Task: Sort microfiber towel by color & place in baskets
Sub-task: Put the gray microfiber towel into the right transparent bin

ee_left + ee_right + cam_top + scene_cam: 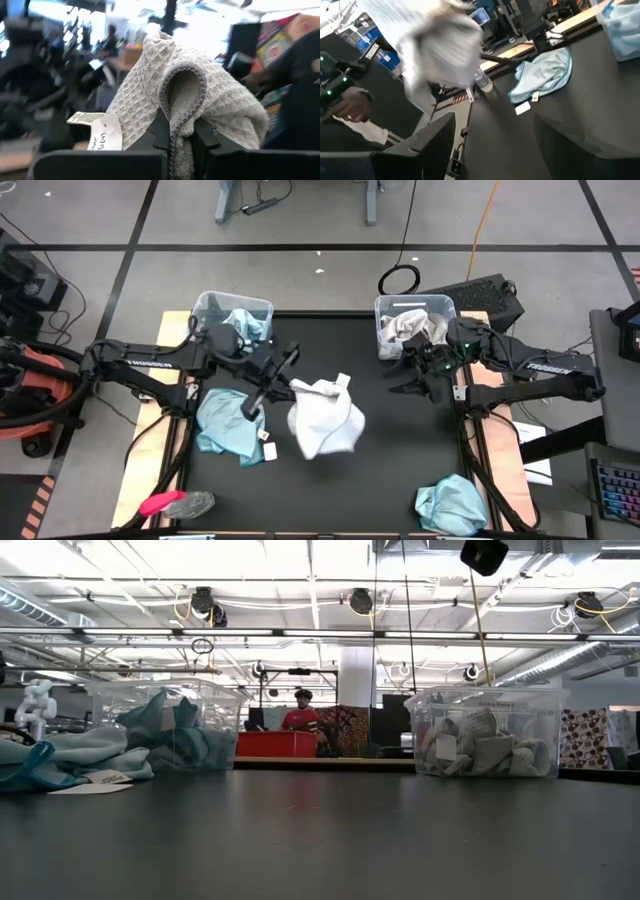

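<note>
While the left tool (287, 383) is clenched on a white towel (325, 418) lifted over mid-table, the right tool (408, 378) waits released beside the right basket (392, 308) — holding grey-white cloths. Teal towels lie by the left arm (228, 423), at the near right corner (452, 503), and in the left basket (212, 304).

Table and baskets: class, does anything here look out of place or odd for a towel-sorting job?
Yes. A small pink-and-grey object lies at the table's near-left corner; it is no towel. Otherwise the sorting looks consistent: teal cloth in the left basket, grey-white cloth in the right basket.
</note>
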`<state>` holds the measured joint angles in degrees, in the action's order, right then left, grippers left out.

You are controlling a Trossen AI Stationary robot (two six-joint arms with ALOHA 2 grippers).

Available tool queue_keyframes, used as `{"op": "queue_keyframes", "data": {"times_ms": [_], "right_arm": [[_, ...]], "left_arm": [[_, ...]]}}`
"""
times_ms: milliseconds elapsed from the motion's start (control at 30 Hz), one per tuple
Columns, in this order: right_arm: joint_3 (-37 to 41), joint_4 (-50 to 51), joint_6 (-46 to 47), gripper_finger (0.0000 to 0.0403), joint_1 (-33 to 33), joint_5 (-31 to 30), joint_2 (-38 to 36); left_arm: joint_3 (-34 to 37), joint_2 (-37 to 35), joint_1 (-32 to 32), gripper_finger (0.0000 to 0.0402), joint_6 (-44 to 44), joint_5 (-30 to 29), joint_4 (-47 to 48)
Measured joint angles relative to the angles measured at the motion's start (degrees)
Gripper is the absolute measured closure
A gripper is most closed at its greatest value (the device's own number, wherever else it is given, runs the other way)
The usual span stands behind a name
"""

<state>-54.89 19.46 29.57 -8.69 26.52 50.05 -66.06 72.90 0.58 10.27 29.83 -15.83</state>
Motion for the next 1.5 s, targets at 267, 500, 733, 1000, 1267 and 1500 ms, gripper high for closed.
{"op": "queue_keyframes", "data": {"times_ms": [267, 500, 733, 1000, 1267, 1500], "right_arm": [[0.0, -5.37, -0.17, 0.0143, 2.53, -0.12, 1.82], [0.0, -13.65, -0.38, 0.014, 5.1, -2.86, 3.54], [0.0, -15.04, -0.29, 0.0131, 7.49, -2.98, 5.52], [0.0, -14.99, -3.61, 0.013, 9.16, -6.4, 8.84], [0.02, -17.96, -6.67, 0.0112, 9.23, -10.21, 11.54], [0.04, -22.62, -7.22, 0.0097, 9.71, -12.05, 14.51]], "left_arm": [[-0.02, 0.0, -0.61, 0.0374, 1.85, 1.26, -2.97], [-0.02, 0.0, -1.78, 0.0374, 4.17, -0.41, 0.44], [-0.02, 0.09, -1.22, 0.0374, 5.78, -0.54, 11.75], [-0.02, 0.07, -1.79, 0.0374, 4.85, -8.9, 18.03], [-0.02, 1.33, -1.73, 0.0374, 4.36, -13.46, 19.53], [-0.02, 3.9, -1.68, 0.0374, 4.43, -14.12, 17.5]]}}
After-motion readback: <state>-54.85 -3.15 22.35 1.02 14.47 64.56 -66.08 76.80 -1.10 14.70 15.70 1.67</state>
